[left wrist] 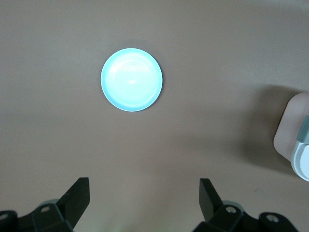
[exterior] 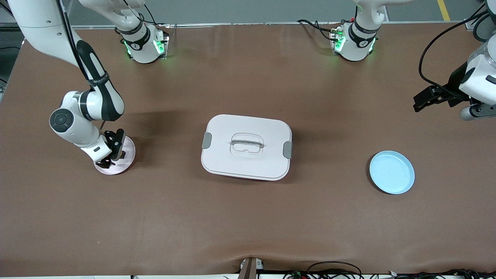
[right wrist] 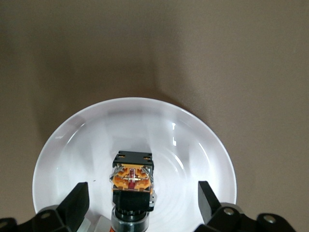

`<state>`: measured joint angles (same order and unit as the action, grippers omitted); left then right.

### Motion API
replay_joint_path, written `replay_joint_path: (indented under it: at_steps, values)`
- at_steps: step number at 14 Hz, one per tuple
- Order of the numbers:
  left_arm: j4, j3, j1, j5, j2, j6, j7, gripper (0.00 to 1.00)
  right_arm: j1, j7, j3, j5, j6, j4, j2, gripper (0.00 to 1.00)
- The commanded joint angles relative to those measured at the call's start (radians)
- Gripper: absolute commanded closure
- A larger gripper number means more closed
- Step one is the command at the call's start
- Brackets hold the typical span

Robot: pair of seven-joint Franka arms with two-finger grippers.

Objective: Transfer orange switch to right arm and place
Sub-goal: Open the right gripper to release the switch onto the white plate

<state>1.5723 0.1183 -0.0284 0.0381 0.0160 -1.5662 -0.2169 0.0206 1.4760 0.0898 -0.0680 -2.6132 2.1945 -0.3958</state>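
We see the right gripper (right wrist: 140, 205) spread wide, its two fingers (right wrist: 77, 200) standing clear on either side of the orange switch (right wrist: 133, 180) and touching nothing. The switch rests on the pink plate (exterior: 130, 152), which sits toward the right arm's end of the table, about midway between the edge where the bases stand and the edge nearest the front camera. In the front view the right gripper (exterior: 113, 149) hangs low over that plate, the right arm bent sharply at the elbow and its wrist turned down toward the dish. The left gripper (left wrist: 145, 200) is also spread open and holds nothing; through its wrist camera we look down on bare table and the blue plate (left wrist: 132, 79). From the front, the left gripper (exterior: 426, 99) is raised over the left arm's end of the table, close to that edge, where the arm waits. The blue plate (exterior: 391, 172) lies on the table toward that same end. A white lidded box (exterior: 246, 147) with grey clips sits in the middle of the table between the two plates.
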Motion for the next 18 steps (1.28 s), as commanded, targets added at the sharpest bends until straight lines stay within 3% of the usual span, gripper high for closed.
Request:
replay_joint_path:
  at_steps: [1, 4, 10, 12, 15, 18]
  values:
    - [-0.002, -0.011, 0.008, -0.017, -0.001, 0.0, 0.018, 0.0, -0.013, -0.124, -0.015, -0.015, 0.079, 0.005, 0.063, 0.0]
    - [-0.003, -0.011, 0.011, -0.017, 0.004, -0.006, 0.016, 0.0, -0.008, -0.452, -0.022, -0.015, 0.172, -0.021, 0.087, 0.0]
    - [-0.011, -0.009, 0.01, -0.017, 0.004, -0.006, 0.018, 0.0, 0.002, -1.288, -0.021, -0.016, 0.174, -0.022, 0.11, 0.0]
    - [-0.012, -0.009, 0.01, -0.015, 0.004, -0.006, 0.016, 0.0, 0.002, -1.425, -0.021, -0.016, 0.173, -0.027, 0.123, 0.0]
    - [-0.012, -0.003, 0.007, -0.015, -0.002, -0.002, 0.019, 0.0, 0.002, -1.459, -0.022, -0.016, 0.194, -0.051, 0.144, 0.0]
    - [-0.012, 0.017, 0.007, -0.014, -0.007, 0.0, 0.036, 0.0, 0.009, -1.458, -0.022, -0.009, 0.361, -0.149, 0.164, 0.0]
